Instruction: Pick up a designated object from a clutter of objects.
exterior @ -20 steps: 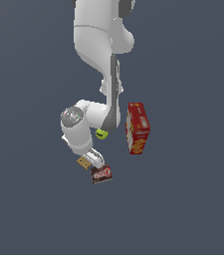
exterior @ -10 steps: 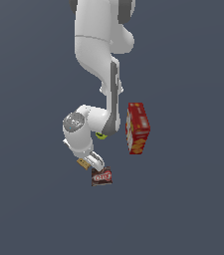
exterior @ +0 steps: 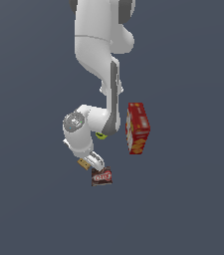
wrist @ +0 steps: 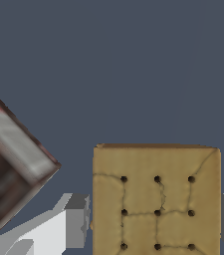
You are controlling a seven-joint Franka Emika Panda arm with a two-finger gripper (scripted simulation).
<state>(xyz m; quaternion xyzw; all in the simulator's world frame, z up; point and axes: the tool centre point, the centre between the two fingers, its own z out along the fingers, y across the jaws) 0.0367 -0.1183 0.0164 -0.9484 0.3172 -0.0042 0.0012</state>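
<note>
Tan square block point(wrist: 157, 200), flat, cracked, nine dark dots in grid; claw point(wrist: 157, 226) fingers flanking it, grip seemingly unclosed, uncertain

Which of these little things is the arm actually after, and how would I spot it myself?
Start at the tall red box, then follow the white arm down to the gripper at its low end. Under it lies a flat tan square block, just beside a dark brown packet. Unlike the packet's red-white label, the block is plain tan with a grid of dark dots, like a cracker.
</note>
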